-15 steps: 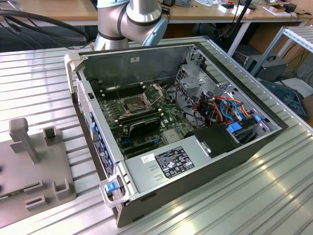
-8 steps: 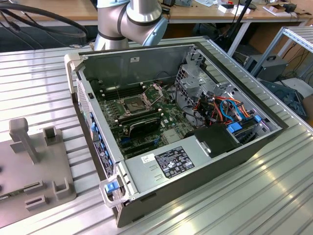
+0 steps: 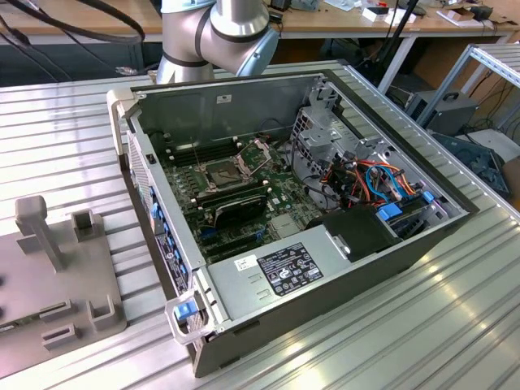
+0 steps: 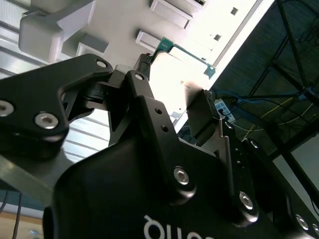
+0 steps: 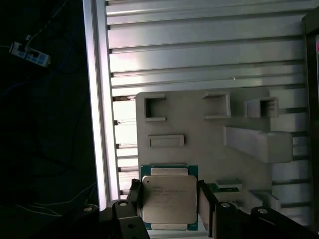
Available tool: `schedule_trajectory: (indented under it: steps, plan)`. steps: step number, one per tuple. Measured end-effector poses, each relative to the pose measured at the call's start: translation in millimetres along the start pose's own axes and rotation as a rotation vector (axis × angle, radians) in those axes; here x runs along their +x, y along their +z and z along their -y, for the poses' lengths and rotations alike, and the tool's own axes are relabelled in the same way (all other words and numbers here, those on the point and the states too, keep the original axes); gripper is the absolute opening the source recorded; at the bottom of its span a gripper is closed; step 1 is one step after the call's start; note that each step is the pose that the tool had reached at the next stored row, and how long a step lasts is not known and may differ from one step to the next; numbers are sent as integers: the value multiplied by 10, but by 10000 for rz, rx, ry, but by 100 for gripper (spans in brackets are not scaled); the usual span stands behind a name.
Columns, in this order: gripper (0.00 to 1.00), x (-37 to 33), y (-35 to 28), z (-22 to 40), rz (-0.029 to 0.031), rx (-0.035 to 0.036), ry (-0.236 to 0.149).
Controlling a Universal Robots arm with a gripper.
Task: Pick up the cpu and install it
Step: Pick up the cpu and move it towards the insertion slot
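The small, flat square cpu (image 5: pixel 169 199), a dull silver-grey metal lid on a green board, sits between the black fingers (image 5: pixel 206 204), which appear closed narrowly against two opposite edges. It is over the pale grey fixture plate (image 5: pixel 199 124), which lies at the lower left of the exterior view. The chip is probably light, stiff and thin, with a delicate underside, so it is best held level by its edges.

On the ribbed aluminium table (image 3: pixel 390 341), the open grey metal computer case (image 3: pixel 219 110) is set to the exterior view's right of the flat grey plastic fixture plate (image 3: pixel 81 268). In the first wrist view, the small square silver-topped cpu (image 5: pixel 169 193) is found over that plate, directly at the black gripper (image 5: pixel 170 203).
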State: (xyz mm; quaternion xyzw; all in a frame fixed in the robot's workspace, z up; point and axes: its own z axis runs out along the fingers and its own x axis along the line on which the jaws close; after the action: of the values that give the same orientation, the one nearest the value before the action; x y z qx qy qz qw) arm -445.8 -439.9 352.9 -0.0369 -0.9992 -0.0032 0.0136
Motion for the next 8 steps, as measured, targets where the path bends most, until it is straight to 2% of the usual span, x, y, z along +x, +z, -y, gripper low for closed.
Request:
schedule_trajectory:
  steps: [3,8]
  plan:
    - [55,1,-57,0,1,-1,0]
    - [55,5,-195,-1,-1,-1,0]
